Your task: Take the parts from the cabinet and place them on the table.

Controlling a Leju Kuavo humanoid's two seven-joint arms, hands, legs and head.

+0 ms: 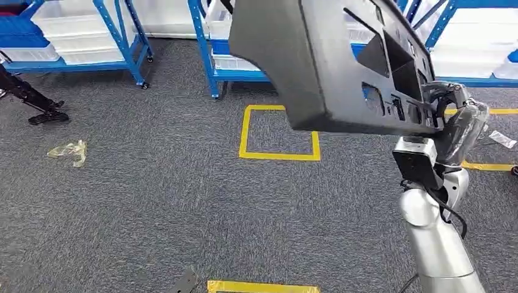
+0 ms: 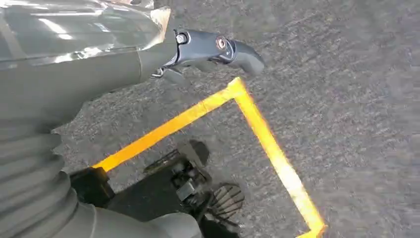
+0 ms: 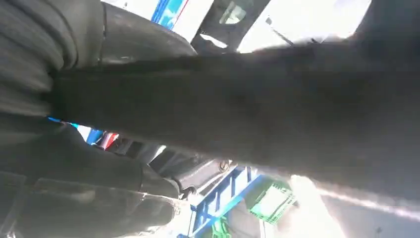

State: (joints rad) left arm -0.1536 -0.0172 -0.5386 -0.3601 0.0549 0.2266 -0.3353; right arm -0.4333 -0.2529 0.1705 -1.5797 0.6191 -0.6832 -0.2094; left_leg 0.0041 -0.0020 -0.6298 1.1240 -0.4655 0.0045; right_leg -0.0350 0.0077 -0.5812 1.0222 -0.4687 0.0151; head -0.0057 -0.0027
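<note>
Held aloft by the right hand (image 1: 449, 113), gripped at one edge: a large dark panel part (image 1: 330, 67), cut off at the head view's upper border and hiding much of the blue shelving (image 1: 204, 52) behind it. Blurred to a dark band in the right wrist view. Left hand (image 2: 208, 49) over grey carpet (image 1: 153, 183), fingers mostly hidden, state unclear. Yellow tape square (image 1: 279, 154) below the panel part.
</note>
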